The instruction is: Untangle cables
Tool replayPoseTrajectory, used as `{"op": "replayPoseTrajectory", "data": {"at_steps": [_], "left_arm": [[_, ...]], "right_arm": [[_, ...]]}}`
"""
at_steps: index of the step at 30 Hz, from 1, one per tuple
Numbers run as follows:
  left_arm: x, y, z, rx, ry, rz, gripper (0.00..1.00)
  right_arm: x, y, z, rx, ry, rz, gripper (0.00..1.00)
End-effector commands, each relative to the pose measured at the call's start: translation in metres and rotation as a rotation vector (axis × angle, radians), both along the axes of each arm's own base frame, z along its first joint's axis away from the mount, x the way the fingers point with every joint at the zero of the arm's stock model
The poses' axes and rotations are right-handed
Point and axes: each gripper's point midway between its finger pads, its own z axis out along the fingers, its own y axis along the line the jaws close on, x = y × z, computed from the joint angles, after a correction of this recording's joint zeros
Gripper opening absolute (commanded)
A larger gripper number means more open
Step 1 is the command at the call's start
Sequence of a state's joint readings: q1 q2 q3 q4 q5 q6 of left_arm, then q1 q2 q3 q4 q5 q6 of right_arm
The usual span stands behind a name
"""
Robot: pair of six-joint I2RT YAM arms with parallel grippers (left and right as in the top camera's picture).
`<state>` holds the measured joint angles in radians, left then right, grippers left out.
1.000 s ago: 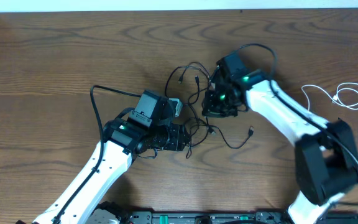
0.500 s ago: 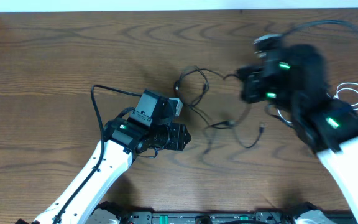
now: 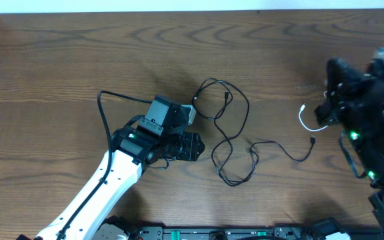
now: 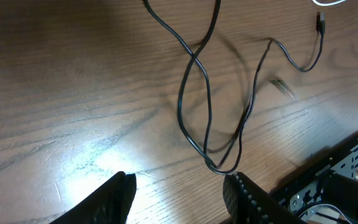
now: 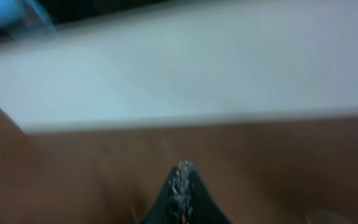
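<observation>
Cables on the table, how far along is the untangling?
Done: the white cable sits apart on the right. In hand: nothing clearly; the left tool is open and empty, the right tool shut, its view blurred. Left: the black cables cross over themselves in loose loops mid-table.

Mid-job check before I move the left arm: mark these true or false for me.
1. The left gripper is open, with nothing between its fingers. True.
2. The black cables lie in crossing loops on the table, ahead of the left gripper. True.
3. The white cable lies across the black loops at the table's centre. False: the only white cable showing is off to the side by the right arm.
4. The right wrist view shows the cables sharply. False: it is blurred and no cable can be made out there.
</observation>
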<state>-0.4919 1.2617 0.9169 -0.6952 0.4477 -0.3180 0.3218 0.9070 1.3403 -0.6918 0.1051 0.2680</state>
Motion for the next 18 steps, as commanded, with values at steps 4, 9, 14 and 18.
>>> {"op": "replayPoseTrajectory", "data": {"at_steps": [4, 9, 14, 18], "left_arm": [[-0.002, -0.001, -0.004, -0.004, 0.020, 0.001, 0.51], [0.008, 0.017, -0.011, 0.099, -0.017, 0.064, 0.51], [0.015, 0.058, -0.023, 0.281, -0.002, 0.293, 0.51], [0.015, 0.078, -0.027, 0.371, -0.005, 0.372, 0.51]], "right_arm": [[0.010, 0.025, -0.102, -0.093, 0.401, 0.122, 0.24], [0.007, 0.066, -0.171, -0.035, 0.715, 0.312, 0.36], [0.001, 0.104, -0.227, 0.054, 0.985, 0.463, 0.38], [-0.009, 0.133, -0.267, 0.110, 1.174, 0.551, 0.38]]}}
